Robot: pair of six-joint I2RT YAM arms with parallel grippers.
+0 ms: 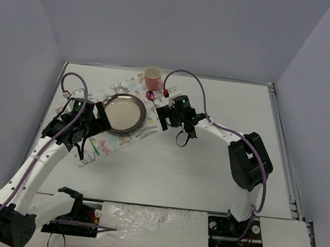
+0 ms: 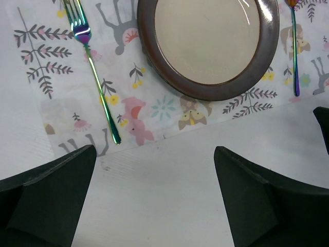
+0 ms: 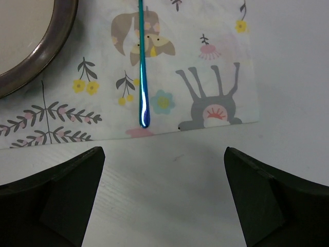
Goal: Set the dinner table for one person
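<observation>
Gaping wide, empty: left gripper [image 2: 154, 164], right gripper [image 3: 164, 159]; plate [image 3: 23, 36] and teal handle [image 3: 142, 67] run off-frame above.

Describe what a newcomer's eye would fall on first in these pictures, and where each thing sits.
The dark-rimmed plate stands out first, centred on a placemat printed with pastel animals on the white table. A rainbow-sheen fork lies left of it, a matching slim handle right, a cup by the mat's far end. The left pincer and right pincer hang open beside the mat.
</observation>
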